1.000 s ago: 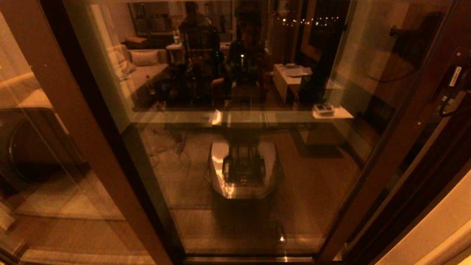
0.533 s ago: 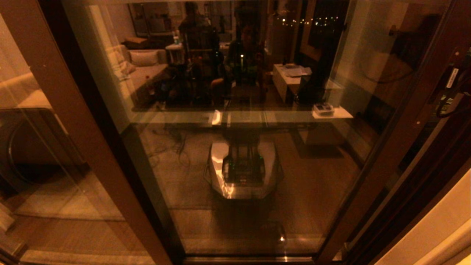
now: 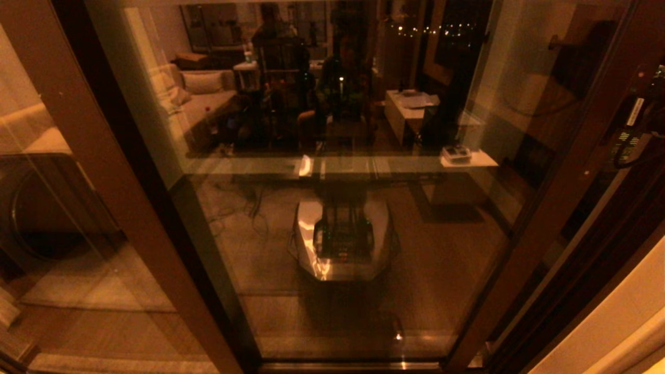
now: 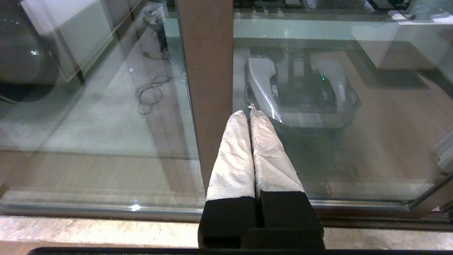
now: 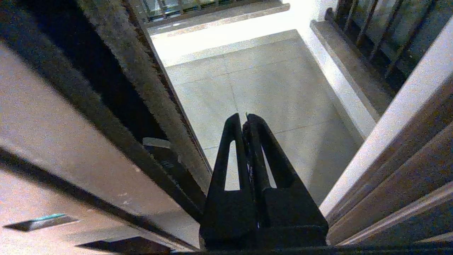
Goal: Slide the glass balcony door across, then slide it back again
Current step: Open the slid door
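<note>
On our left, the plain brown post (image 3: 98, 171) of the fixed panel rises, and our left tool (image 4: 249, 111) hangs clenched and empty just before it. Across the middle we face the glass balcony door (image 3: 343, 234), its pane mirroring our base. At the right its wide stile (image 5: 53, 141) stands beside an opening onto the balcony floor (image 5: 269, 81), where our right tool (image 5: 245, 118) sits clenched, grasping nothing.
</note>
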Robot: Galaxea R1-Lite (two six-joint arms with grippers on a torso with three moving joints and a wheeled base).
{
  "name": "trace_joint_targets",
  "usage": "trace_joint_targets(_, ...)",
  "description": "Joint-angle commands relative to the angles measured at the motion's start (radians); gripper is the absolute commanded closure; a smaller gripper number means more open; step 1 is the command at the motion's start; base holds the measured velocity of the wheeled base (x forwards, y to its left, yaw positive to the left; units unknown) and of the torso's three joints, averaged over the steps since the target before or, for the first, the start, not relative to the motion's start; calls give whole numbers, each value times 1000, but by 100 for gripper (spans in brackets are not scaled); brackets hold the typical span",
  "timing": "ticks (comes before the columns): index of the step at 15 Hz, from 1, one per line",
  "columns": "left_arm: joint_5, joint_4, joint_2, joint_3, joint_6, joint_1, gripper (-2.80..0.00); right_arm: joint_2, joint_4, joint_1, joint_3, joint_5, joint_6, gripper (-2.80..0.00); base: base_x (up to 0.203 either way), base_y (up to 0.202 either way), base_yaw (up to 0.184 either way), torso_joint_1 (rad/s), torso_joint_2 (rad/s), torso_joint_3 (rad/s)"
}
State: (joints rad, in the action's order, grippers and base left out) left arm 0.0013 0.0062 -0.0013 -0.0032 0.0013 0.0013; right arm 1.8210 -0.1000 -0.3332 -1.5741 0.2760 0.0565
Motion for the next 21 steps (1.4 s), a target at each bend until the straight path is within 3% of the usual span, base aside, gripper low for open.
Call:
trace_joint_targets(1,0,0,-1,0,0,0,0,-6,-1,15,3,5,4,0,0,0,0,0,0,0)
trace_joint_targets(5,0,0,-2,0,0,0,0,-18,-1,29,12,5,13,0,0,0,0,0,0,0)
trace_joint_targets(13,0,0,0,0,0,0,0,-55,-6,133,73,-67,10,0,0,0,0,0,0,0)
trace_joint_targets(21,0,0,0,0,0,0,0,-87,-6,216,112,-81,11,0,0,0,0,0,0,0)
